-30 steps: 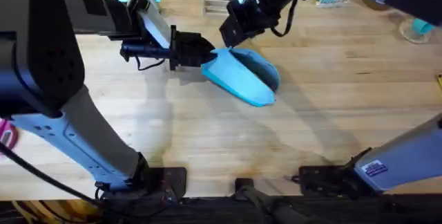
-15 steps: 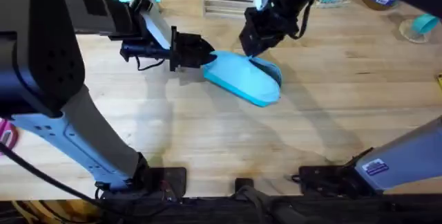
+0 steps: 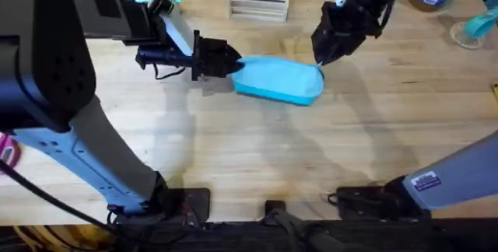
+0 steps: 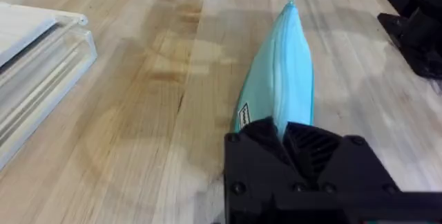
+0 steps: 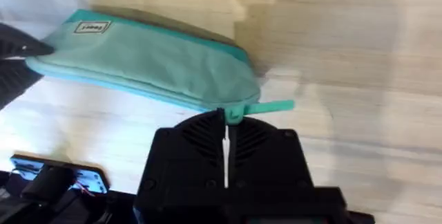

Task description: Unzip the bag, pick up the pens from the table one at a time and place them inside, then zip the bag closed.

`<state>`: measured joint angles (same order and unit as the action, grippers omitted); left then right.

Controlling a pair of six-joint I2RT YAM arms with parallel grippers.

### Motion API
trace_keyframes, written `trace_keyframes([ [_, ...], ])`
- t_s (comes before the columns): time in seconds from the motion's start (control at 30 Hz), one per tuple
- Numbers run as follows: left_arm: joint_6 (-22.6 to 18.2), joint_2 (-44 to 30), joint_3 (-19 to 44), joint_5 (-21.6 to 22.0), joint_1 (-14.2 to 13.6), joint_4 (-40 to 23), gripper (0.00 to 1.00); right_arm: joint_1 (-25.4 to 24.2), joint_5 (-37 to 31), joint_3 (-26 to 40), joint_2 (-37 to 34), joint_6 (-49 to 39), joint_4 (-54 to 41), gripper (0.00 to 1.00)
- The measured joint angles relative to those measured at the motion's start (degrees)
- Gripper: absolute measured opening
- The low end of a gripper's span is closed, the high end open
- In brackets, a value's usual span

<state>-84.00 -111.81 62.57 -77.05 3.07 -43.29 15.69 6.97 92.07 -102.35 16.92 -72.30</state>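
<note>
On the left, the left gripper (image 3: 231, 66) was clenched on the near end of the light blue elongated fabric pencil pouch (image 3: 278, 79), its black fingers pinching the cloth so the end was drawn into a narrow ridge, as its wrist camera showed (image 4: 284, 124). The pouch (image 4: 283, 72) lay on the pale wooden butcher-block tabletop (image 3: 257, 155), near the middle and toward the far side, stretched lengthwise between the two arms.

I judged the pouch light and soft. It sagged and creased rather than holding a shape, so it would slide or bunch up unless one end was pinned. The sensible holds seemed to be the fabric corner at one end and the zipper's pull tab at the other, which was where the arms stood.

On the right, the right gripper (image 3: 321, 60) sat at the far end of the pouch. From its own camera its fingers were pressed together in a thin line (image 5: 226, 144), nipping at the small teal zipper pull tab (image 5: 266, 107) just off the pouch's end (image 5: 148, 58). The zipper line along the top looked shut, so I took the zipping step as at or near its finish. No pens lay in sight on the wood, and I could not tell whether they were inside.
</note>
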Motion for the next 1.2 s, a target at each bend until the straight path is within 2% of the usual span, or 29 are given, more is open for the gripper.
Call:
trace_keyframes([
  [0.17,0.01,0.0,0.0,0.34,0.0,-0.04,0.042,-0.45,-0.36,-4.12,0.77,2.47,-0.06,0.033],
  [0.43,-0.01,0.0,0.0,0.36,-0.18,-0.42,0.042,-0.75,0.45,-19.83,1.79,10.42,9.26,0.033],
  [0.57,-0.01,0.0,0.0,0.34,-0.5,-0.44,0.042,-0.79,2.69,-24.31,2.56,14.47,12.28,0.033],
  [0.9,-0.01,0.0,0.0,0.38,-0.52,-0.39,0.042,-0.93,2.85,-25.27,3.93,16.77,13.26,0.033],
  [1.1,-0.01,0.0,0.0,0.45,-0.4,-0.09,0.042,-0.93,1.06,-24.64,8.59,15.24,12.89,0.035],
  [1.2,-0.01,0.0,0.0,0.55,-0.1,0.02,0.042,-0.93,0.03,-23.17,12.08,13.59,12.95,0.16],
])
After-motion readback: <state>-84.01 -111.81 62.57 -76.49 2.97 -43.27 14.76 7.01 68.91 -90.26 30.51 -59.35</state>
